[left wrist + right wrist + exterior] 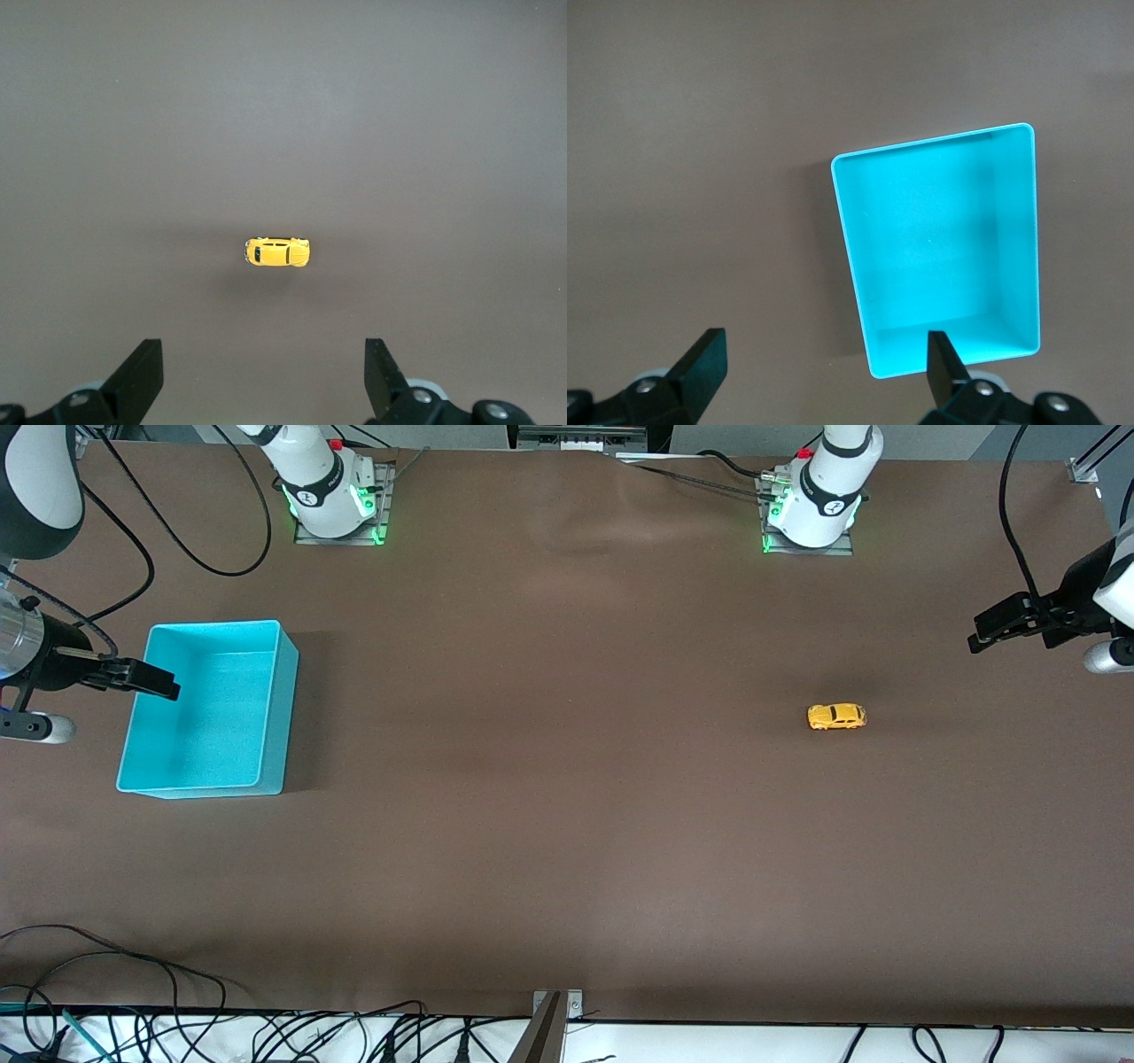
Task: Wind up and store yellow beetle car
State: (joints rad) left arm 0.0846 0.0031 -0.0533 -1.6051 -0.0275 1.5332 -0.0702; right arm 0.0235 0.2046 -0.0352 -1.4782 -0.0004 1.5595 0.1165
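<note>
While both arms hang idle, nothing on the table [567,850] is gripped.

step: pre-grasp, wind-up not started, judging by the layout.
yellow beetle car [836,716]: on its wheels on the bare table, toward the left arm's end, well clear of every edge; centred in the left wrist view [277,251].
turquoise bin [275,691]: empty, near the table edge at the right arm's end, well apart from the car.
left gripper [983,638]: up in the air over the table's edge at the left arm's end, jaws spread wide, holding nothing.
right gripper [158,684]: over the bin's outer wall, jaws fully apart, holding nothing.
next: probably the left gripper drops over the car, aligns its 2 fingers [142,376] across the narrow body, closes gently.
risk: tiny, rounded, on wheels; may roll or squirt out if the pinch is off-centre.
</note>
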